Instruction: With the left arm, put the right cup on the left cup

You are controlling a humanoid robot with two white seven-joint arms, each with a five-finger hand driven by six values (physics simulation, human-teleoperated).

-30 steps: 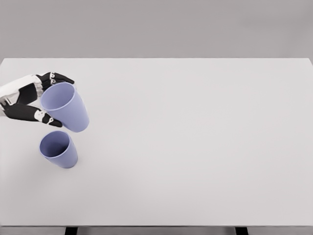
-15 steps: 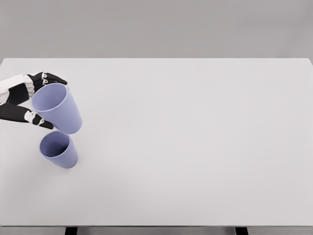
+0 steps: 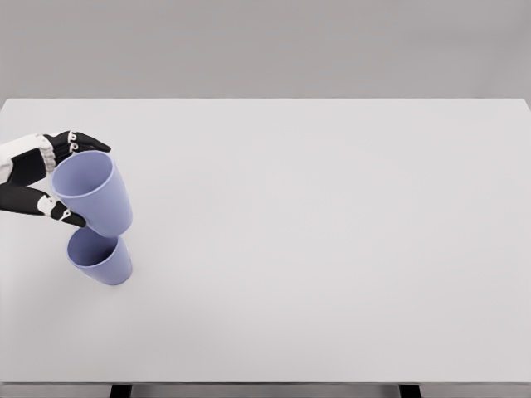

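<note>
Two lavender cups show at the left of the white table (image 3: 315, 215). One cup (image 3: 93, 192) hangs in the air, slightly tilted, with my left hand (image 3: 51, 174) shut around its left side. Its base overlaps the rim of the second cup (image 3: 103, 259), which stands upright on the table just below it. Whether the two cups touch cannot be made out. The right arm does not show.
The table's left edge (image 3: 2, 249) runs close beside the cups. Its front edge (image 3: 265, 382) lies below them.
My left hand has carried the held cup leftward and down, from up and to the right of the standing cup to directly over its mouth. The standing cup has not moved.
</note>
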